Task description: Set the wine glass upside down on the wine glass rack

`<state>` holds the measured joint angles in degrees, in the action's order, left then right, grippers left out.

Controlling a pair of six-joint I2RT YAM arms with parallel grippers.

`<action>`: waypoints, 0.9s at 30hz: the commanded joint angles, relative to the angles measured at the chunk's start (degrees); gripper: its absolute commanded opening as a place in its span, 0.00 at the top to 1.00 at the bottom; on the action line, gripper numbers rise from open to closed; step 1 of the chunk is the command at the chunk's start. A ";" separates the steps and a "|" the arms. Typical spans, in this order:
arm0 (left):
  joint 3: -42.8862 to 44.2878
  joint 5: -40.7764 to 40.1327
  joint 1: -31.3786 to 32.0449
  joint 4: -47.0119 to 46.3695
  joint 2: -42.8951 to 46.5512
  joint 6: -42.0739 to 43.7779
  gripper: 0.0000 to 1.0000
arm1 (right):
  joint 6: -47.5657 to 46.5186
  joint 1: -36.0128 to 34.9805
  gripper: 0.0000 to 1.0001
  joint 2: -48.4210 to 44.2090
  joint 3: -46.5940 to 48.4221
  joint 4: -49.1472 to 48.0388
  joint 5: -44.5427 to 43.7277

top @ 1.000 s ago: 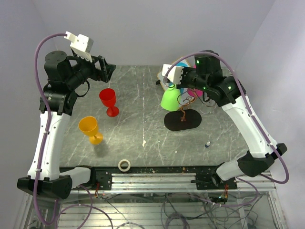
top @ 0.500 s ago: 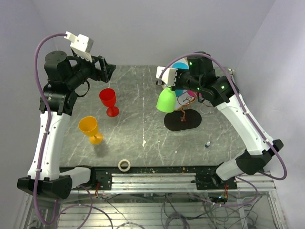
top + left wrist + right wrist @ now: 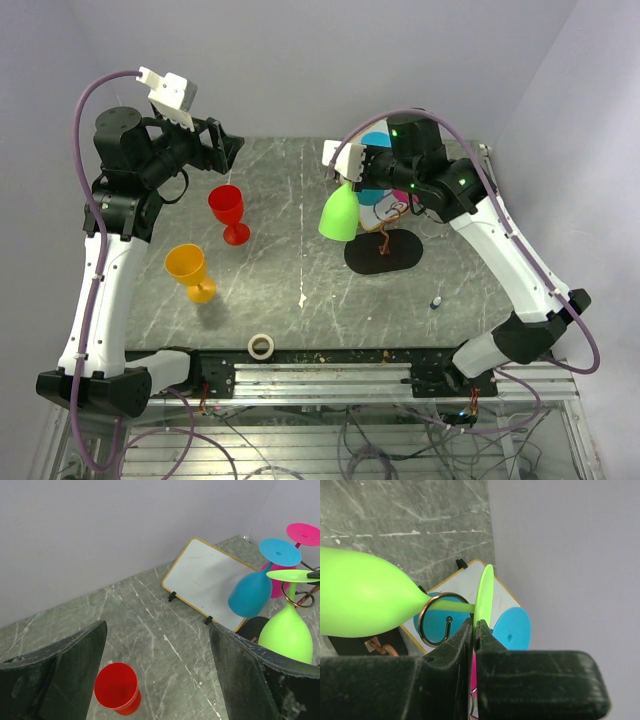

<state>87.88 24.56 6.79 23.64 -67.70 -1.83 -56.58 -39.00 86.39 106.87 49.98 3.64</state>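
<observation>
My right gripper (image 3: pixel 476 625) is shut on the rim of the foot of the green wine glass (image 3: pixel 338 212), which hangs bowl-down and tilted out to the left of the wine glass rack (image 3: pixel 383 240). In the right wrist view its stem (image 3: pixel 452 606) crosses the top of one curled ring (image 3: pixel 420 621) of the rack. A blue glass (image 3: pixel 252 592) and a pink glass (image 3: pixel 304 532) hang upside down on the rack. My left gripper (image 3: pixel 222 150) is open and empty, high above an upright red glass (image 3: pixel 228 213).
An upright orange glass (image 3: pixel 190 272) stands near the left front. A roll of tape (image 3: pixel 261 346) lies at the front edge and a small dark object (image 3: pixel 436 301) at the right front. A white board with a wooden rim (image 3: pixel 205 587) leans behind the rack.
My right gripper has moved left and slightly to the front with the green glass, swinging its bowl out to the left of the rack. The left arm has not moved.
</observation>
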 commanded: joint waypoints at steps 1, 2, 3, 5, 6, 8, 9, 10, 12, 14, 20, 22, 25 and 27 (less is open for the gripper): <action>-0.34 1.34 -0.55 -0.60 1.08 0.76 0.07 | 1.86 -0.37 1.00 0.40 2.69 -1.11 2.83; -0.34 1.29 -0.55 -0.54 1.16 0.83 0.07 | 1.96 -0.42 1.00 0.47 2.79 -1.09 2.93; -0.34 1.36 -0.55 -0.53 1.17 0.86 0.07 | 1.98 -0.42 1.00 0.57 2.89 -1.11 3.16; -0.42 1.44 -0.55 -0.50 1.26 0.88 0.07 | 2.32 -0.46 1.00 0.58 3.14 -0.93 3.82; -0.42 1.38 -0.55 -0.52 1.30 0.86 0.07 | 2.41 -0.45 1.00 0.52 3.24 -0.89 4.14; -0.56 1.47 -0.55 -0.54 1.34 0.86 0.07 | 2.58 -0.44 1.00 0.60 3.49 -0.78 4.62; -0.59 1.51 -0.55 -0.55 1.34 0.88 0.07 | 2.68 -0.41 1.00 0.58 3.56 -0.84 4.67; -0.67 1.53 -0.55 -0.60 1.41 0.87 0.07 | 2.70 -0.45 1.00 0.62 3.61 -0.84 4.58; -0.73 1.60 -0.55 -0.69 1.43 0.94 0.07 | 2.70 -0.40 1.00 0.62 3.53 -0.90 4.28; -0.82 1.56 -0.55 -0.69 1.52 0.99 0.06 | 2.73 -0.39 1.00 0.57 3.31 -1.00 4.10; -1.22 1.76 -0.55 -0.84 1.61 1.03 0.07 | 2.64 -0.42 1.00 0.29 2.90 -0.56 4.95; -1.09 1.82 -0.55 -0.87 1.50 0.97 0.07 | 2.54 -0.37 1.00 0.16 3.28 -0.09 5.37; -0.88 1.99 -0.55 -0.77 1.42 0.87 0.07 | 2.32 -0.39 1.00 -0.01 3.52 0.41 5.93; -0.78 2.12 -0.55 -0.65 1.43 0.81 0.07 | 2.10 -0.37 1.00 -0.21 3.46 0.67 6.03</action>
<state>87.18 24.99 6.79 23.64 -67.26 -1.45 -54.89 -39.07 86.91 108.64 51.33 7.09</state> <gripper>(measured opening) 0.934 0.019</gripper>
